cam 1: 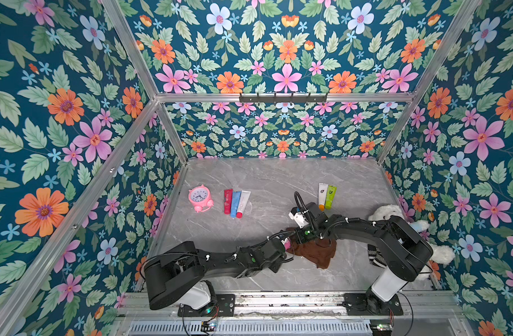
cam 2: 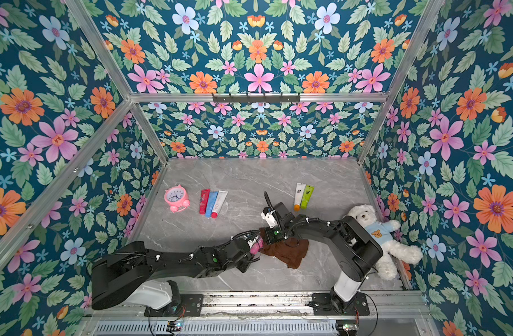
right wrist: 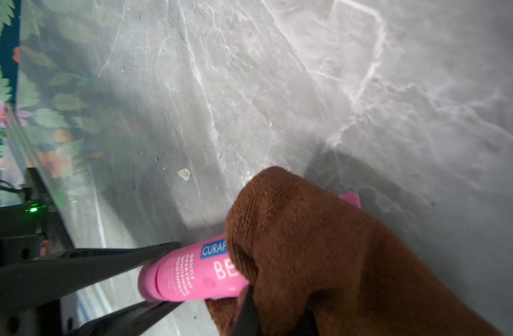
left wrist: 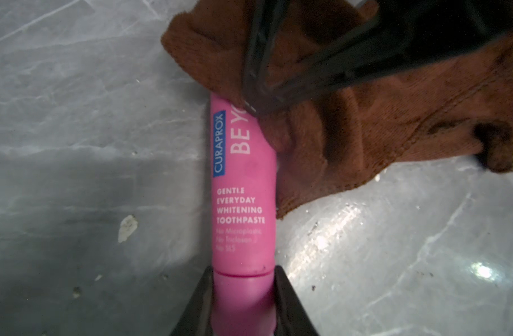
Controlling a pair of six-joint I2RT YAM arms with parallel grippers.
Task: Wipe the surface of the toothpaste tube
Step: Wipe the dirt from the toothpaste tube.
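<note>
A pink toothpaste tube lies low over the grey marble table, and my left gripper is shut on its cap end. A brown cloth is bunched over the tube's far end and hides most of that end. My right gripper is shut on the cloth, which rests against the tube. In both top views the two grippers meet at mid-table, with the tube peeking out beside the cloth.
A pink alarm clock and three tubes side by side lie at the back left. Two more tubes lie at the back right. A white teddy bear leans against the right wall, behind my right arm.
</note>
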